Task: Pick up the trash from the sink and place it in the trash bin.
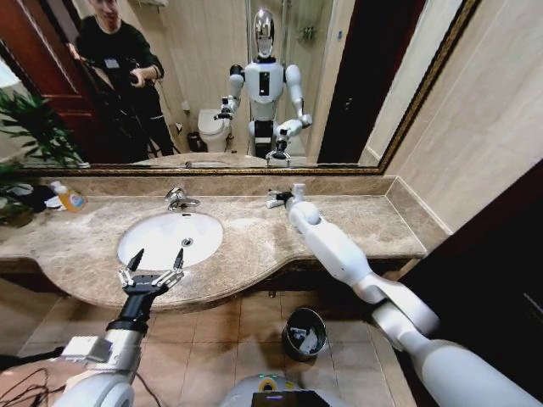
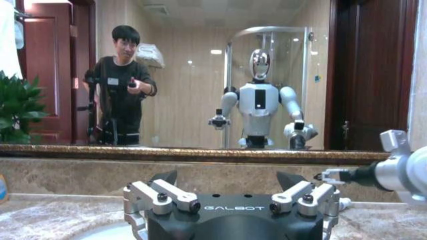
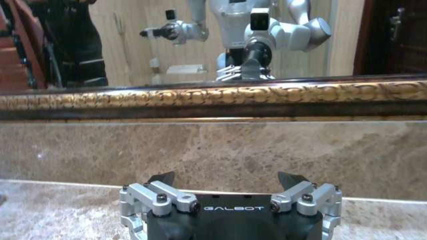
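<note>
1. Left gripper (image 1: 156, 259) hangs over the near rim of the sink (image 1: 136, 233), fingers spread wide, nothing between them. Likely posed there to reach down into the basin.
2. Left wrist view agrees: both fingers (image 2: 163, 178) apart, pointing at the mirror wall, no object in the gap.
3. Right gripper (image 1: 277, 200) is stretched out low over the counter (image 1: 373, 225) near the back wall, right of the tap (image 1: 176, 199), well apart from the sink. Jaws wide open and empty in the right wrist view; its fingers (image 3: 163, 179) face the marble backsplash (image 3: 220, 150). This arm is on the move.
4. Trash: the basin looks bare white apart from the drain; possibly small pieces are in there, can't tell from the head view.
5. Bin (image 1: 305, 332) is on the floor tiles below the counter edge, beneath the right arm, with something pale inside; some trash may already be in it.
6. Soap bottle (image 1: 68, 197) sits at the far left of the counter, not involved.
</note>
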You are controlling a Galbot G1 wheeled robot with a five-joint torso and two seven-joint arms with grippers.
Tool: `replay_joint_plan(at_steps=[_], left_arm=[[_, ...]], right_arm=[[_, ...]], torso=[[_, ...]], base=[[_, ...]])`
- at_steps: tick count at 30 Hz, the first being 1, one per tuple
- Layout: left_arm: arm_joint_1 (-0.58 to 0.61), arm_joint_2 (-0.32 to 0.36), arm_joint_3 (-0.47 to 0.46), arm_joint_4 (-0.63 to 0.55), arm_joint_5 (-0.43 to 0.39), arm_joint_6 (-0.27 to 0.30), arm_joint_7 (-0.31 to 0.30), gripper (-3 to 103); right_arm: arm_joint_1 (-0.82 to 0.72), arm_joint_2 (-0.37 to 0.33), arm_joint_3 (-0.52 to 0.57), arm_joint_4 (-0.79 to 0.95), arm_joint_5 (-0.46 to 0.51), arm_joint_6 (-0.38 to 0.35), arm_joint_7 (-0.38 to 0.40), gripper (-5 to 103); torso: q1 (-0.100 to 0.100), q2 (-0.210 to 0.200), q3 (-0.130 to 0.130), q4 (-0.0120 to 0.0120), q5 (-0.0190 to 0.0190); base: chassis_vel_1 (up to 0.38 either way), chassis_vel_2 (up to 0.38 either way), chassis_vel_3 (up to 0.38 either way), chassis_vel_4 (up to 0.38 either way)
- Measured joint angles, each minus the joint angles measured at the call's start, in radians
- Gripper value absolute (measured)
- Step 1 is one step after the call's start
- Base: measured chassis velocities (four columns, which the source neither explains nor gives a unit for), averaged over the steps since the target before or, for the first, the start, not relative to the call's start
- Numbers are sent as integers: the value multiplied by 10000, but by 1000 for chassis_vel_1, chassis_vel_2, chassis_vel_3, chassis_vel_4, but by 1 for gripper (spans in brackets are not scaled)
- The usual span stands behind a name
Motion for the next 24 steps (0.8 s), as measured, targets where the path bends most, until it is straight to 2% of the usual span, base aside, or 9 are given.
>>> replay_joint_plan(at_steps=[4,6,10,12,15,19,24], left_arm=[[0,0,0,0,0,-1,0,100],[0,0,0,0,0,0,0,100],[0,0,0,0,0,0,0,100],[0,0,0,0,0,0,0,100],[0,0,0,0,0,0,0,100],[1,0,0,0,-1,0,0,100],[0,0,0,0,0,0,0,100]], right_arm=[[206,363,-81,-684,-718,352,-463,100],[356,603,-84,-1144,-989,605,-1023,100],[479,776,-27,-1563,-1093,512,-1564,100],[465,734,10,-1556,-1074,390,-1613,100],[179,291,130,-1270,-1027,23,-1998,100],[147,286,121,-1529,-1237,408,-2418,100],[-2,256,216,-1586,-1536,469,-3239,100]], torso=[[0,0,0,0,0],[0,1,0,0,0],[0,1,0,2,0],[1,1,0,3,3],[1,1,0,-4,4],[0,1,-1,-3,4],[0,1,0,1,4]], base=[[0,0,0,0],[0,0,0,0],[0,0,0,0],[0,0,0,0],[0,0,0,0],[0,0,0,0],[0,0,0,0]])
